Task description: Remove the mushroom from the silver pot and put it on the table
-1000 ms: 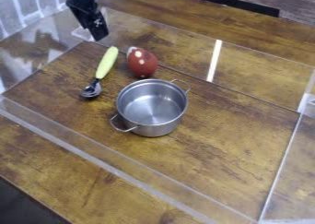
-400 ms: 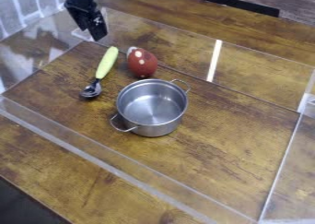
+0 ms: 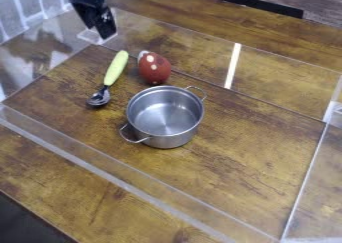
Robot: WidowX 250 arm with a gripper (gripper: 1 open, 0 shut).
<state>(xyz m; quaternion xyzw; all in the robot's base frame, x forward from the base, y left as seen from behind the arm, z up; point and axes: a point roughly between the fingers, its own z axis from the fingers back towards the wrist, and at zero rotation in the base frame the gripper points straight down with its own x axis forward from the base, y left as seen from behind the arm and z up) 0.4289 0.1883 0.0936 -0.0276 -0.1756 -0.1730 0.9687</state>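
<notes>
We see the table (image 3: 254, 137), dark wood planks edged by clear acrylic walls (image 3: 160, 202). Near its middle stands the silver pot (image 3: 164, 117), upright, with nothing inside. Up and left of the pot, well apart from it, hangs the gripper (image 3: 96, 29), its fingers spread and holding nothing. Just beyond the pot's far rim lies the mushroom (image 3: 154, 67), red-capped, resting on the table. Left of the pot lies a spoon (image 3: 110, 77) with a yellow-green handle, its metal bowl nearest the pot.
</notes>
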